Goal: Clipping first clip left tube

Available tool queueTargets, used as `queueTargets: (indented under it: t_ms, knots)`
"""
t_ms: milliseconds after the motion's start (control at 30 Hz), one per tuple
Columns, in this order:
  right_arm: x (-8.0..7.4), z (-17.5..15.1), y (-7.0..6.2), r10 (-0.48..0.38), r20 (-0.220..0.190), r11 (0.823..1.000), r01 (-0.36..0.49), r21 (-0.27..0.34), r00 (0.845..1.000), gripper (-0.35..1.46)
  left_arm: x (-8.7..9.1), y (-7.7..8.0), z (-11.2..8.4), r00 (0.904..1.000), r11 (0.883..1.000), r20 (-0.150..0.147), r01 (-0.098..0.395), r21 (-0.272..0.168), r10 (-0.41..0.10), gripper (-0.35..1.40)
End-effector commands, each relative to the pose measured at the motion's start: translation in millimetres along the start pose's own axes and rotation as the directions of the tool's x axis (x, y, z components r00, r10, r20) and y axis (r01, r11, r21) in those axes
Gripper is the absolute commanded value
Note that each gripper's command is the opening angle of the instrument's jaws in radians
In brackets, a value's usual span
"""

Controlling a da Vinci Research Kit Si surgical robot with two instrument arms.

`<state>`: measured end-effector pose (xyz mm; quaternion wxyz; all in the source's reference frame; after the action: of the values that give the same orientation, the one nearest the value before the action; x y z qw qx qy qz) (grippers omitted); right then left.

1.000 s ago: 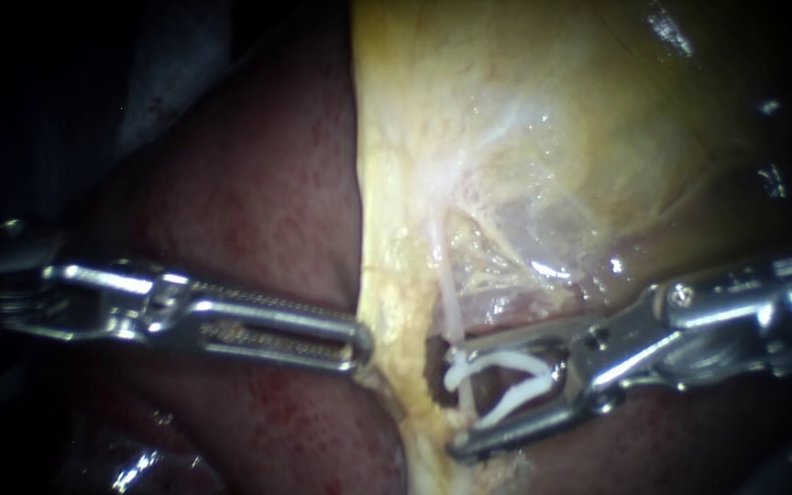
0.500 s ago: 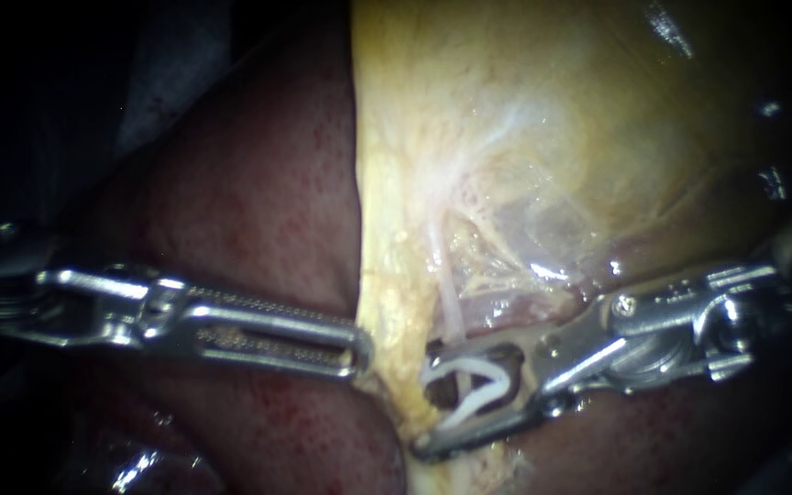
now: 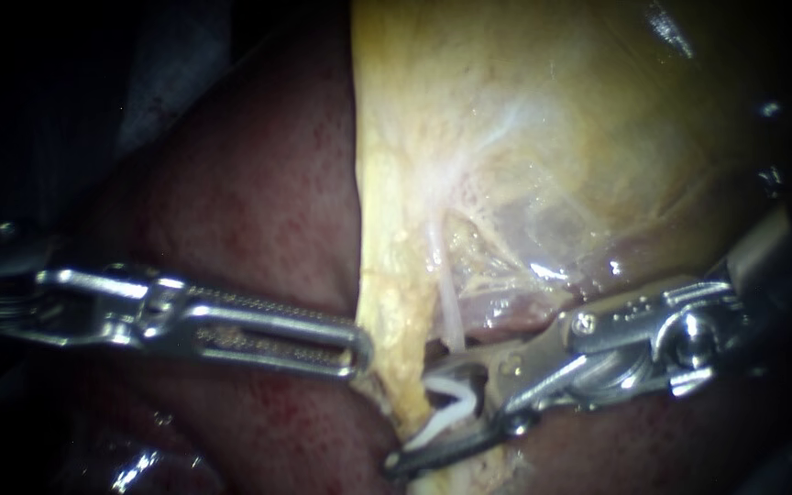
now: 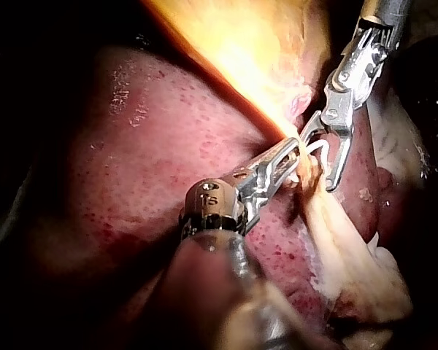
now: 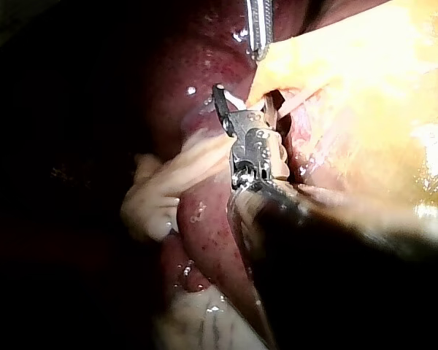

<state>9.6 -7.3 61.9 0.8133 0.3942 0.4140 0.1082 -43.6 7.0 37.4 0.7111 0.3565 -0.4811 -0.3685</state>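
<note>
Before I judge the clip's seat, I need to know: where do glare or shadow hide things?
Endoscope view: clip well lit, left side and corners black. Left wrist view: glare washes out the gallbladder. Right wrist view: gallbladder glares, right instrument's shaft in shadow.

Surgical lab: liver, gallbladder, clip

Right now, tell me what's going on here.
The left instrument has its jaws shut on the edge of the yellow tissue beside the dark red liver. The right instrument carries a white clip between its jaws, set at the thicker yellowish tube left of the thin pale one. The clip is not yet squeezed flat.
</note>
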Motion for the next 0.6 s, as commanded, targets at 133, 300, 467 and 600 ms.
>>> queueTargets:
  t_ms: [133, 300, 467, 600]
  knots:
    - [-0.2, 0.4, 0.1, 0.003, 0.003, 1.0, -0.003, 0.004, 1.0, 0.46, 0.0, 0.0, 0.1, 1.0, 1.0, 0.0, 0.001, 0.0, -0.001, -0.35]
    - [-0.4, 0.7, 0.2, 0.012, 0.009, 1.0, -0.012, 0.013, 1.0, 0.42, 0.0, 0.0, 0.1, 1.0, 1.0, 0.0, 0.001, 0.0, -0.001, -0.35]
    - [-0.4, 0.7, 0.2, 0.01, 0.011, 1.0, -0.01, 0.016, 1.0, 0.32, 0.0, 0.1, 0.1, 1.0, 1.0, 0.0, 0.001, 0.0, -0.001, -0.35]
    - [-0.4, 0.6, 0.4, 0.019, 0.013, 1.0, -0.019, 0.019, 1.0, 0.18, 0.0, 0.1, 0.1, 1.0, 1.0, 0.0, 0.001, 0.0, -0.001, -0.35]
